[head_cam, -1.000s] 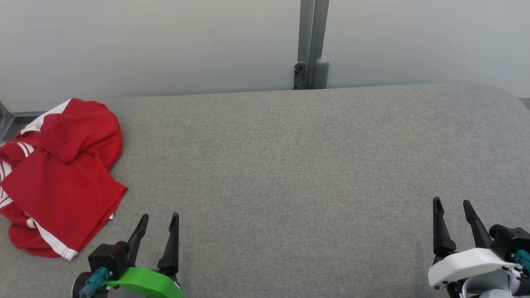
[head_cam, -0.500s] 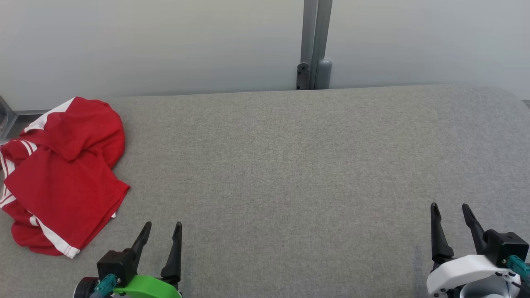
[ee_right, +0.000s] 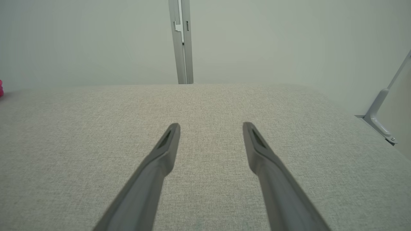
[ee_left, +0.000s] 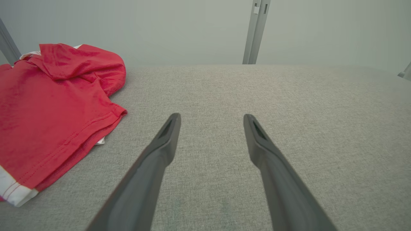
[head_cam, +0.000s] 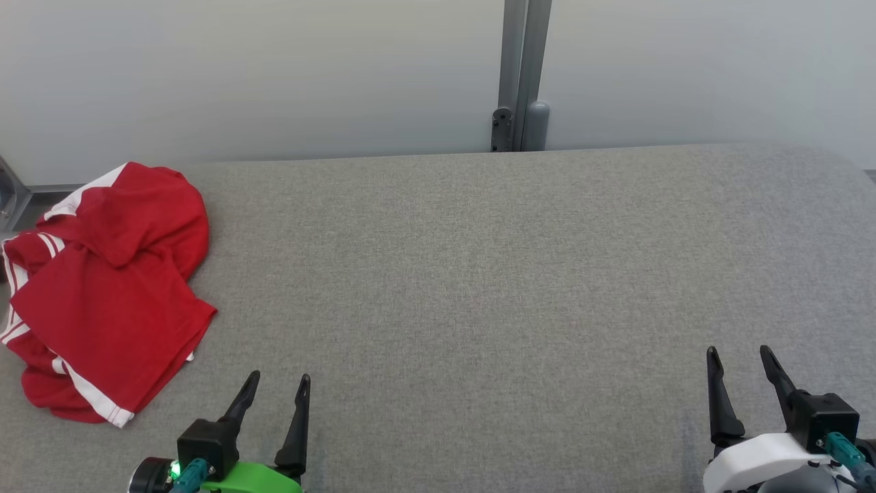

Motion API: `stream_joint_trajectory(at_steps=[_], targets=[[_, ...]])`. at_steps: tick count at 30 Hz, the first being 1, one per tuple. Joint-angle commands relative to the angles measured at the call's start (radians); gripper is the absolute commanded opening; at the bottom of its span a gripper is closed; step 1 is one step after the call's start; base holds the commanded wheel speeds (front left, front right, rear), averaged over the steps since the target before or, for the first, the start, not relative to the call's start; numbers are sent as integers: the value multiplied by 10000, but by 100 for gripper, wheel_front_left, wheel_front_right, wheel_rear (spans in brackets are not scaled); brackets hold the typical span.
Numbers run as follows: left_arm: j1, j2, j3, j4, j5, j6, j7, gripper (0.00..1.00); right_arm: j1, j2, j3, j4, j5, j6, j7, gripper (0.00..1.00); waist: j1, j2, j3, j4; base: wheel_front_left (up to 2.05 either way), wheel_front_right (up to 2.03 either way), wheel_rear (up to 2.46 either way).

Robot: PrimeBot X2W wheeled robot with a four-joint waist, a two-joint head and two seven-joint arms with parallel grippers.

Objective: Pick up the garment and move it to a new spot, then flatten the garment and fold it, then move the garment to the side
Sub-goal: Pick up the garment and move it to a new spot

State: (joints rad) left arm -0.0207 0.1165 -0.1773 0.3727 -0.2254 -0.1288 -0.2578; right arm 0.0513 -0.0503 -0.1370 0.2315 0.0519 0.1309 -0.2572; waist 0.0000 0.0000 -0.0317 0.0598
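A red garment (head_cam: 109,287) with white stripes lies loosely folded and rumpled at the far left of the grey padded table (head_cam: 479,274). In the left wrist view the garment (ee_left: 54,102) fills the left side, its white hem near the bottom corner. My left gripper (head_cam: 279,385) (ee_left: 212,120) stands open near the front edge, just right of the garment and apart from it, nothing between its fingers. At the front right, my right gripper (head_cam: 738,356) (ee_right: 211,127) is open over bare fabric. A sliver of red (ee_right: 1,88) shows at the right wrist view's left edge.
A pale wall with a grey vertical post (head_cam: 519,75) rises behind the table's far edge. A metal bracket (ee_right: 380,118) stands off the table's right end. Another metal frame part (head_cam: 7,195) shows at the far left behind the garment.
Both grippers have drawn back toward the bottom edge of the head view. The whole picture has shifted slightly, so the camera moved. The garment lies as before.
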Motion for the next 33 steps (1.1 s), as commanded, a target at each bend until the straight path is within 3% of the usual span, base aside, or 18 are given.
stream_joint_trajectory(at_steps=[1,14,19,24,33], targets=[[4,57,-32,33,241,-33,-105,100,107,-8,-1,-6,-204,-3,-108,100,0,0,-7,2,0,0,0],[23,76,-68,106,139,-33,-81,100,116,-7,-17,17,-81,-3,-89,100,0,0,-36,35,0,0,0],[-126,73,-174,142,119,-34,-80,100,184,-8,-118,-86,-62,-3,-87,100,0,0,-38,348,0,0,0],[-225,16,-183,192,84,-34,-69,100,282,-3,-205,-91,67,-3,-87,100,0,0,-69,1291,0,0,0],[142,97,120,248,47,-32,-67,100,-38,-9,536,57,285,-3,-87,100,0,0,-238,3299,0,0,0]])
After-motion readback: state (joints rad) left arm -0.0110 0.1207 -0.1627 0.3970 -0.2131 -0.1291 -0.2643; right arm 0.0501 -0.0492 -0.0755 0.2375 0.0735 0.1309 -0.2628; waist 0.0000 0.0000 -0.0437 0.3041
